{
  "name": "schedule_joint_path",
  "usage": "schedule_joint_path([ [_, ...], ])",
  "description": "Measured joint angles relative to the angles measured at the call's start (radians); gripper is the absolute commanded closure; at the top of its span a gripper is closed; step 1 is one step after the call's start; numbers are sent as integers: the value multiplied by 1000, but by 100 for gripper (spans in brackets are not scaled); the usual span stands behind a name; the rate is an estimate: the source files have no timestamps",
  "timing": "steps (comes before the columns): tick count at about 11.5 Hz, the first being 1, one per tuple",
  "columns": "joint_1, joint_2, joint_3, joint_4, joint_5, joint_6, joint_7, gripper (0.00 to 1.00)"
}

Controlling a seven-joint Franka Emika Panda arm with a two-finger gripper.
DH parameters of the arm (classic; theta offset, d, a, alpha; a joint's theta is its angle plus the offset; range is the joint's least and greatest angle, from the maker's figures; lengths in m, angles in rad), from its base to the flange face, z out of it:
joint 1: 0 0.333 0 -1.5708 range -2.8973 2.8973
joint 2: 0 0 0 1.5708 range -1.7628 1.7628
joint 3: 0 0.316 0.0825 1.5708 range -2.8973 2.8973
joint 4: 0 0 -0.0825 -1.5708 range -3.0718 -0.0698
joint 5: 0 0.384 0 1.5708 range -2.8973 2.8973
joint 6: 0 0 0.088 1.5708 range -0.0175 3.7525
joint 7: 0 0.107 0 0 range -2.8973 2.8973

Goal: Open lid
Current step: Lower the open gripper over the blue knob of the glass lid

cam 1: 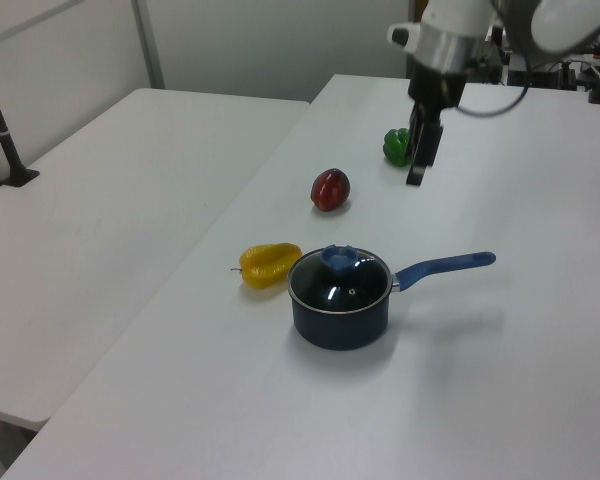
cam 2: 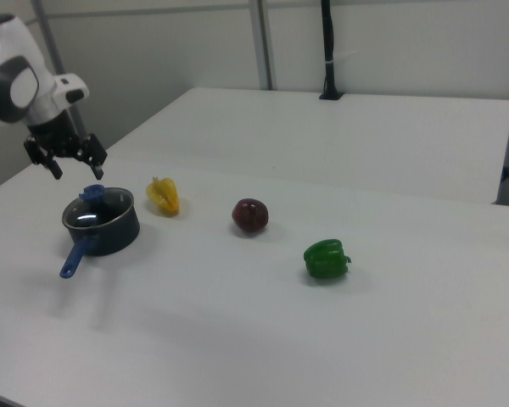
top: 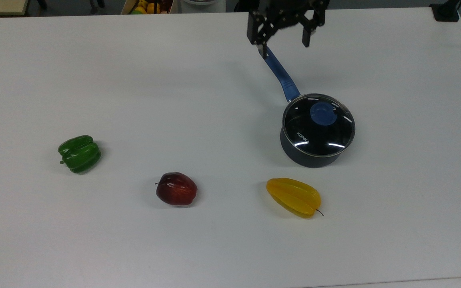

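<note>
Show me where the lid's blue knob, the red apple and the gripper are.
lid's blue knob (top: 322, 112), top view, middle of the knob's top.
red apple (top: 176, 189), top view, middle of its upper side.
gripper (top: 283, 32), top view, midway between its open fingertips.

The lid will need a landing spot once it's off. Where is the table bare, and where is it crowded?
Bare: the wide stretch to the top view's right of the saucepan, and the big patch between its handle and the green pepper. Crowded: just below the lid, where the yellow starfruit lies close, with the apple beyond. The open gripper hangs over the handle's tip.
</note>
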Motion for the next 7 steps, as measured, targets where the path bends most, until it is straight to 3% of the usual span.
schedule_joint_path([
  [3, 20, 49, 0, -70, 0, 203, 45, 0],
  [7, 32, 154, 35, -69, 0, 373, 90, 0],
])
